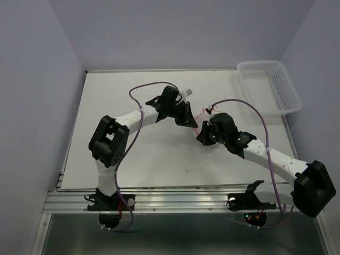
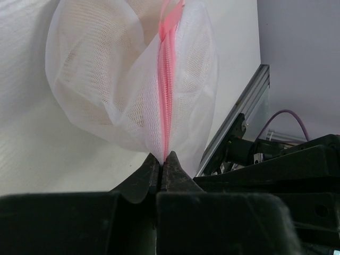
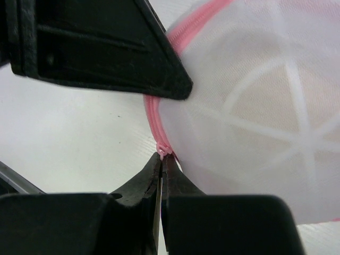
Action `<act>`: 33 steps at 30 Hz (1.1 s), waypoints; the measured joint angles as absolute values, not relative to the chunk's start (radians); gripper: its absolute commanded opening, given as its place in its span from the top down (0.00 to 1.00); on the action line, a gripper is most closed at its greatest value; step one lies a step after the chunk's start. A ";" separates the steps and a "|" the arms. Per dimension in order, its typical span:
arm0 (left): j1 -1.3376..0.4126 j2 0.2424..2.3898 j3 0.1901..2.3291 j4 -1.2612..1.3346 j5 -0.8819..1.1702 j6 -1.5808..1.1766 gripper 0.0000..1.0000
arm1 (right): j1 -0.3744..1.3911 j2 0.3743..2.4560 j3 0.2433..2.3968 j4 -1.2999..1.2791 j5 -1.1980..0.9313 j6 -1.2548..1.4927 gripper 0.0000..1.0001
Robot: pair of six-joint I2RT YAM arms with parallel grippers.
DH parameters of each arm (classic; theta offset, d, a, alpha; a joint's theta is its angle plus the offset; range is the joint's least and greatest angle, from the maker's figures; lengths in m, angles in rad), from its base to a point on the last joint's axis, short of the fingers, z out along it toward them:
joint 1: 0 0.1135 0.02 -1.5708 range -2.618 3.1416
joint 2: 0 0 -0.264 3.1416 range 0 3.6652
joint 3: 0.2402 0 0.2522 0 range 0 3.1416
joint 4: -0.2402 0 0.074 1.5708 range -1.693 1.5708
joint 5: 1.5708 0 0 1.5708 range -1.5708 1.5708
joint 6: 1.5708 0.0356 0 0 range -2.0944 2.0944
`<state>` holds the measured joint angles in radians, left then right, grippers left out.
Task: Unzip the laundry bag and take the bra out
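Note:
The laundry bag (image 2: 117,79) is a round white mesh pouch with a pink zipper rim (image 2: 166,79), held up between both grippers. My left gripper (image 2: 163,158) is shut on the rim's edge, pinching mesh and zipper tape. My right gripper (image 3: 163,155) is shut on the small pink zipper pull (image 3: 161,152) at the side of the bag (image 3: 255,106). The bra (image 3: 265,114) shows only as a tan shade through the mesh. In the top view the bag (image 1: 201,116) is mostly hidden behind the two grippers, which meet mid-table.
A white plastic lattice basket (image 1: 270,87) stands at the back right corner of the table. The left gripper's black finger (image 3: 106,48) fills the upper left of the right wrist view. Purple cables loop above both arms.

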<state>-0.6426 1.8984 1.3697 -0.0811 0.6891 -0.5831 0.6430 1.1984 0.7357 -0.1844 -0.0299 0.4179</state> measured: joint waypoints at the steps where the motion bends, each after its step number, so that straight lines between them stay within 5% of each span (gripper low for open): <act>1: -0.632 1.898 1.371 -0.084 0.693 -0.581 1.00 | 0.643 1.198 0.736 -0.185 -0.027 0.418 0.99; 13: -0.433 1.893 1.376 -0.164 0.721 -0.474 1.00 | 0.572 1.212 0.721 -0.204 0.027 0.358 0.99; 20: -0.443 1.889 1.424 -0.187 0.749 -0.416 1.00 | 0.371 1.247 0.723 -0.121 0.022 0.279 0.99; 29: -0.437 1.890 1.467 -0.205 0.748 -0.371 1.00 | 0.335 1.281 0.743 -0.076 -0.082 0.202 0.99; 33: -0.428 1.907 1.509 -0.231 0.748 -0.368 0.77 | 0.346 1.230 0.717 -0.077 -0.134 0.205 0.99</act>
